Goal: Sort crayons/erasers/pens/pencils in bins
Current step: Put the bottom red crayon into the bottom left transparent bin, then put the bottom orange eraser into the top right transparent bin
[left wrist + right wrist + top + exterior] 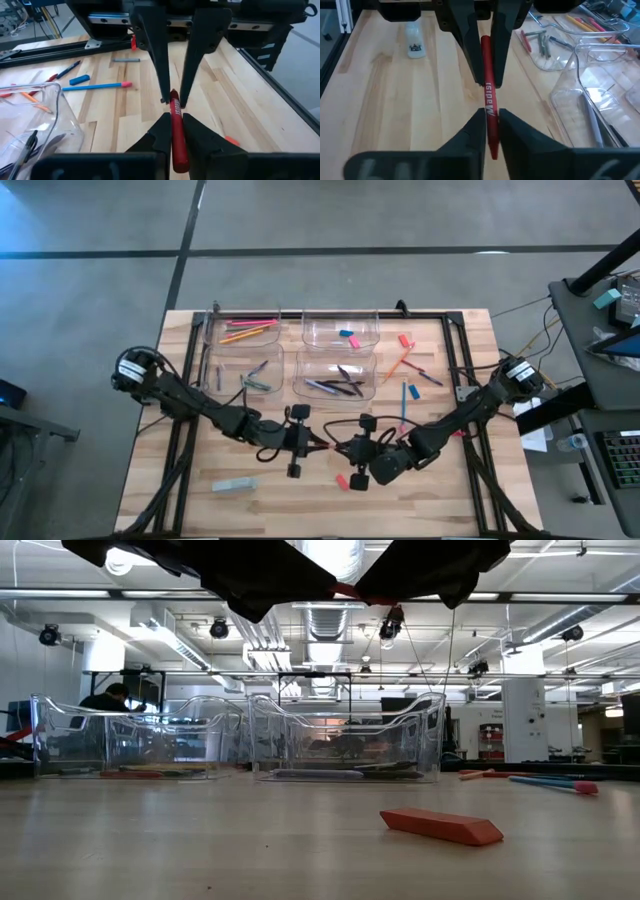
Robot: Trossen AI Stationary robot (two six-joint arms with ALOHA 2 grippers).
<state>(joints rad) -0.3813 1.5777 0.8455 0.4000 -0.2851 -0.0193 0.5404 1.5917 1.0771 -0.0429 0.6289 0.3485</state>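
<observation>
Above the tabletop's [250, 510] near middle, the left gripper [172, 122] and right gripper [491, 120] meet tip to tip, both fingers clenched on one red crayon [177, 132].

Red crayon [487, 97] between both grippers.
Held level above the table's front middle; red eraser [441, 826] lies below.

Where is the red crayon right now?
The red crayon is up in the air over the table's front middle, pinched between the left gripper and right gripper, which meet tip to tip.
</observation>
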